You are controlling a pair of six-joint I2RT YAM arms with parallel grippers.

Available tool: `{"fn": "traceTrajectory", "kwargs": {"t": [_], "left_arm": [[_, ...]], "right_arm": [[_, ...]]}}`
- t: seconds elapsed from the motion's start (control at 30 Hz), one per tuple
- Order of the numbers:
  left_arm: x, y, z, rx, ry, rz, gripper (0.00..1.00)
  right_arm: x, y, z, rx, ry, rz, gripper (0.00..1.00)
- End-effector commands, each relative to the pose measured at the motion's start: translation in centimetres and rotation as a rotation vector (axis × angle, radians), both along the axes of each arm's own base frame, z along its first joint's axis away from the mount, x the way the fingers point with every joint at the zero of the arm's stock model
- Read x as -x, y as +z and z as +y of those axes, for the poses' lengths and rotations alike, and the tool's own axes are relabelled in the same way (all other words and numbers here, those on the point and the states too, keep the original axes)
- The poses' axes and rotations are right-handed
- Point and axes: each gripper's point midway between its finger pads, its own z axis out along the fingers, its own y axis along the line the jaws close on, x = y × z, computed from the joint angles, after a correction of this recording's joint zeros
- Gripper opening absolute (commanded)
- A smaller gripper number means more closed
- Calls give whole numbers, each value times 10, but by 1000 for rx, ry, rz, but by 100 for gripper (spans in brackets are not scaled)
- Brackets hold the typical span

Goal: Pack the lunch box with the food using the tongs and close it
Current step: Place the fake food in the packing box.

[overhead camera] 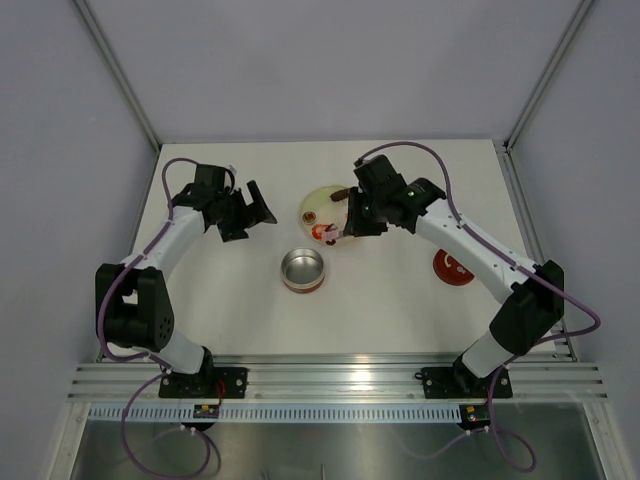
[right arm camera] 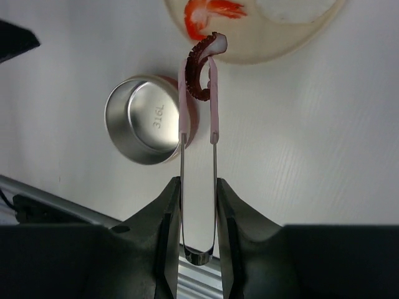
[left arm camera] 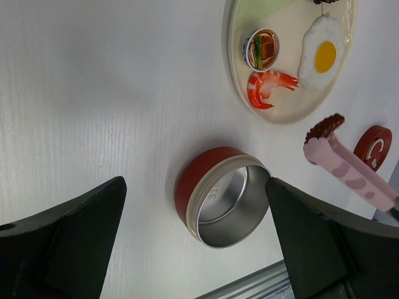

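The lunch box (overhead camera: 303,270) is an open, empty metal tin with a red band (left arm camera: 224,196) (right arm camera: 146,121). Its red lid (overhead camera: 452,267) (left arm camera: 374,146) lies apart on the right. My right gripper (right arm camera: 198,187) (overhead camera: 355,215) is shut on the tongs (right arm camera: 214,99) (left arm camera: 349,171). The tongs' tips pinch a dark brown curled food piece (right arm camera: 198,68) (left arm camera: 324,128), held between the plate's edge and the tin. My left gripper (left arm camera: 194,182) (overhead camera: 250,212) is open and holds nothing, left of the plate, looking down at the tin.
A pale plate (overhead camera: 312,200) (left arm camera: 293,109) behind the tin holds a fried egg (left arm camera: 323,53), a red-and-white shrimp strip (left arm camera: 268,87) (right arm camera: 209,12) and a small bowl-like piece (left arm camera: 262,48). A metal rail (overhead camera: 330,380) runs along the table's near edge.
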Motion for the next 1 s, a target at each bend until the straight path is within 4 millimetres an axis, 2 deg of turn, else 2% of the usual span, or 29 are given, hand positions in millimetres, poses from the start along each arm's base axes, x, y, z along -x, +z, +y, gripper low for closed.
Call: {"fn": "traceTrajectory", "kwargs": {"t": [0.0, 0.07, 0.17, 0.3, 0.5, 0.63, 0.67, 0.97], "left_arm": [[-12, 22, 4, -19, 2, -69, 99], [-13, 24, 5, -21, 7, -76, 99], [-12, 26, 6, -22, 6, -77, 99], [-12, 26, 7, -23, 9, -75, 99], [-9, 26, 9, -28, 10, -74, 99], [-6, 25, 10, -34, 9, -71, 99], [-6, 24, 10, -34, 11, -69, 99], [-6, 23, 10, -29, 9, -70, 99]], "right_arm": [[35, 47, 22, -91, 143, -68, 0], [53, 49, 35, -109, 205, -58, 0], [78, 39, 52, -103, 286, -14, 0], [93, 20, 68, -86, 343, 31, 0], [93, 3, 83, -81, 373, 58, 0], [91, -4, 86, -74, 372, 65, 10], [90, -5, 86, -73, 368, 63, 16], [85, -7, 82, -52, 346, 48, 25]]}}
